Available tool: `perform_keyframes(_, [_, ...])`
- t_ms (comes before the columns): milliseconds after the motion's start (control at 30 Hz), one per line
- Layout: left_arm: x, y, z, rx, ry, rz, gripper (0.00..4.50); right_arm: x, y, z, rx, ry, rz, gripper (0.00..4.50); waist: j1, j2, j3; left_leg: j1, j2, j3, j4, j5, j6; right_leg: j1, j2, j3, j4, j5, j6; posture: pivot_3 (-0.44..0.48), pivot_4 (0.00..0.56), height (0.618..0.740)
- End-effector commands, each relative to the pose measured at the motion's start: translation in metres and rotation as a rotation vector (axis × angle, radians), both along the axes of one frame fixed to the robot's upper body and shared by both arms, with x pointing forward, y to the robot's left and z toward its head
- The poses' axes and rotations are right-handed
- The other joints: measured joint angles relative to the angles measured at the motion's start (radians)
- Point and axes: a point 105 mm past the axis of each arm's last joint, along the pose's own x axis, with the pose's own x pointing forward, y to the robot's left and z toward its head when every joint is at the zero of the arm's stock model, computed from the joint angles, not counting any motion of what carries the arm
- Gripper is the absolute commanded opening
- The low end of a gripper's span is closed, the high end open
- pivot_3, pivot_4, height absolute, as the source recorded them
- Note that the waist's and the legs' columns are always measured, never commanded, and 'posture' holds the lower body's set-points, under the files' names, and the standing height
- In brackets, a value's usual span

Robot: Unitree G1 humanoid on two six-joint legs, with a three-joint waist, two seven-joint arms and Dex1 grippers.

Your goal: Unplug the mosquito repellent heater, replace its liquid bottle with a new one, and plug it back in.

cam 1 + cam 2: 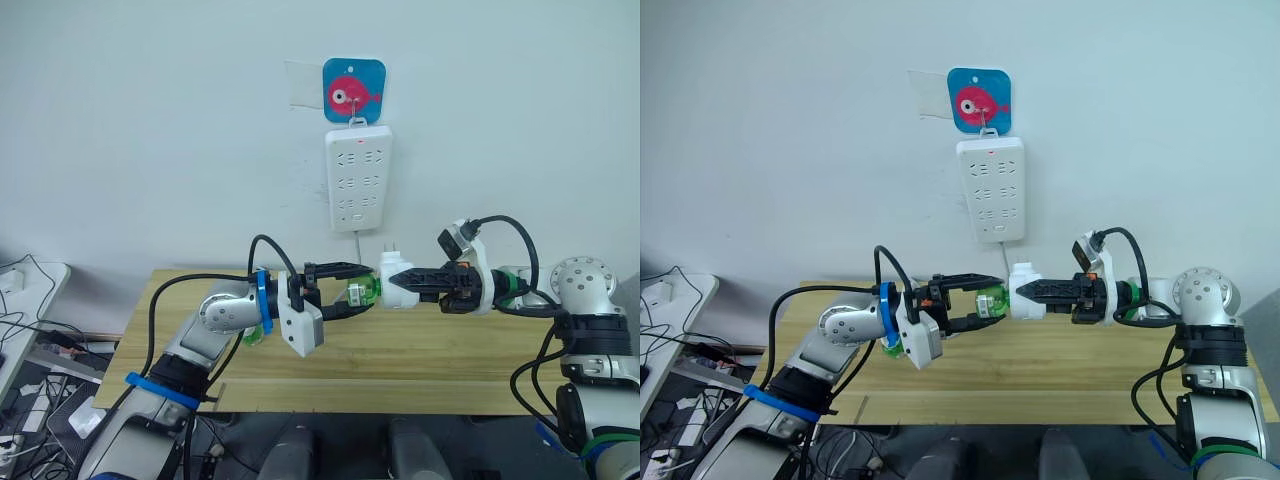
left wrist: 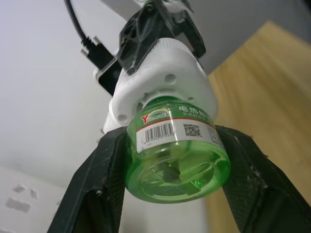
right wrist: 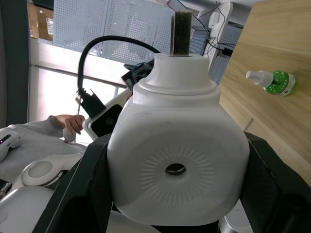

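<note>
Fingers of both grippers clamp the heater assembly above the table.
Left gripper grips the green bottle; right gripper grips the mosquito repellent heater.

A wooden bench stands against a plain white wall. A white power strip hangs there under a blue fish hook. Cables lie on the floor beside the bench.

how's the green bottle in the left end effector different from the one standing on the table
The held bottle has its neck inside the white heater; the spare bottle stands upright on the table, wearing a white cap. The left end effector grips the first; nothing touches the spare. Both are green plastic.
</note>
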Motion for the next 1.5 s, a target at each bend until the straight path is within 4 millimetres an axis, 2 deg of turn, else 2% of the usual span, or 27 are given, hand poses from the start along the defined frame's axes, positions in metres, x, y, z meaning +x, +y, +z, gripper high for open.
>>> perform_keyframes(33, [-0.015, -0.005, 0.029, -0.090, 0.272, -0.097, 2.33, -0.008, -0.001, 0.009, -0.003, -0.058, 0.033, 2.98, -0.001, 0.000, 0.000, -0.001, 0.000, -0.001, 0.000, 0.000, 0.000, -0.001, 0.000, -0.001, 0.000, 0.000, 0.000, -0.024, 0.149, 0.740])
perform_keyframes(100, [-0.015, -0.006, 0.041, -0.138, 0.446, -0.106, 2.33, -0.010, -0.002, 0.008, -0.012, -0.068, 0.039, 2.98, -0.001, 0.000, 0.000, -0.001, 0.000, -0.003, 0.001, 0.000, 0.000, 0.000, 0.001, -0.003, 0.000, 0.000, 0.000, -0.022, 0.154, 0.740])
perform_keyframes(167, [-0.017, -0.006, 0.051, -0.175, 0.728, -0.145, 2.33, -0.012, -0.003, 0.009, -0.021, -0.085, 0.047, 2.98, -0.001, 0.000, 0.000, -0.001, 0.000, -0.004, 0.001, 0.000, 0.001, 0.000, 0.003, -0.003, 0.000, 0.000, 0.000, -0.018, 0.154, 0.740])
perform_keyframes(233, [-0.022, -0.003, 0.053, -0.187, 1.018, -0.190, 2.33, -0.013, -0.003, 0.011, -0.024, -0.094, 0.056, 2.98, -0.003, 0.000, 0.000, -0.002, 0.000, -0.006, 0.002, 0.000, 0.001, 0.001, 0.004, -0.005, 0.000, 0.000, 0.001, -0.019, 0.156, 0.740])
perform_keyframes(300, [-0.031, 0.002, 0.053, -0.177, 1.215, -0.251, 2.33, -0.014, -0.003, 0.011, -0.029, -0.100, 0.062, 2.98, -0.006, 0.000, 0.000, -0.001, 0.000, -0.007, 0.001, 0.000, 0.001, 0.001, 0.005, -0.005, 0.000, -0.001, 0.001, -0.020, 0.156, 0.740])
perform_keyframes(467, [-0.043, 0.016, 0.048, -0.165, 1.499, -0.322, 2.33, -0.014, -0.007, 0.013, -0.040, -0.109, 0.053, 2.98, -0.016, 0.000, 0.000, -0.001, 0.001, -0.007, 0.001, 0.000, 0.001, 0.001, 0.006, -0.005, 0.000, -0.001, 0.001, -0.032, 0.161, 0.740])
perform_keyframes(633, [-0.046, 0.028, 0.045, -0.194, 1.590, -0.313, 2.33, -0.012, -0.021, 0.016, -0.058, -0.110, 0.010, 2.98, -0.014, 0.000, 0.000, -0.001, 0.000, -0.007, 0.001, 0.000, 0.001, 0.001, 0.006, -0.004, 0.000, -0.001, 0.001, -0.035, 0.165, 0.740])
perform_keyframes(800, [-0.036, 0.038, 0.038, -0.260, 1.610, -0.248, 2.33, -0.008, -0.034, 0.017, -0.082, -0.099, -0.044, 2.98, -0.007, 0.000, 0.001, 0.000, 0.001, -0.005, 0.001, 0.000, 0.000, 0.002, 0.005, -0.003, -0.001, -0.001, 0.001, -0.035, 0.167, 0.740])
perform_keyframes(933, [-0.036, 0.045, 0.035, -0.267, 1.594, -0.210, 2.33, 0.001, -0.058, 0.007, -0.166, -0.076, -0.151, 2.98, -0.001, 0.000, 0.001, -0.001, 0.000, -0.005, 0.001, 0.000, 0.000, 0.001, 0.005, -0.003, -0.001, -0.001, 0.000, -0.027, 0.172, 0.740])
perform_keyframes(1100, [-0.036, 0.050, 0.030, -0.295, 1.580, -0.166, 2.33, 0.011, -0.101, -0.031, -0.450, -0.073, -0.294, 2.98, 0.003, 0.000, 0.001, -0.001, -0.001, -0.002, 0.001, 0.000, 0.001, 0.001, 0.001, -0.002, -0.002, -0.001, 0.000, -0.017, 0.180, 0.740])
perform_keyframes(1200, [-0.041, 0.047, 0.026, -0.305, 1.580, -0.166, 2.33, 0.024, -0.153, -0.082, -0.836, -0.096, -0.426, 2.98, 0.002, -0.001, 0.002, 0.000, 0.000, -0.001, 0.000, 0.000, 0.001, 0.002, -0.001, -0.001, -0.002, -0.001, 0.000, -0.008, 0.184, 0.740])
perform_keyframes(1300, [-0.044, 0.042, 0.026, -0.315, 1.574, -0.174, 2.33, 0.026, -0.198, -0.116, -1.094, -0.101, -0.479, 2.98, 0.004, 0.000, 0.004, 0.001, -0.001, 0.001, 0.000, 0.000, 0.001, 0.003, -0.001, -0.001, -0.002, -0.001, 0.000, 0.010, 0.191, 0.740])
perform_keyframes(1367, [-0.044, 0.041, 0.025, -0.319, 1.570, -0.170, 2.33, 0.027, -0.216, -0.130, -1.199, -0.108, -0.496, 2.98, 0.004, 0.000, 0.006, 0.001, -0.001, 0.002, 0.000, 0.001, 0.000, 0.002, -0.001, 0.000, -0.002, -0.001, 0.000, 0.013, 0.192, 0.740])
perform_keyframes(1500, [-0.046, 0.042, 0.024, -0.319, 1.566, -0.159, 2.33, 0.025, -0.237, -0.148, -1.330, -0.112, -0.489, 2.98, 0.000, 0.000, 0.012, 0.003, 0.000, 0.006, -0.001, 0.001, 0.000, 0.002, -0.001, 0.004, -0.001, -0.001, 0.000, 0.032, 0.202, 0.740])
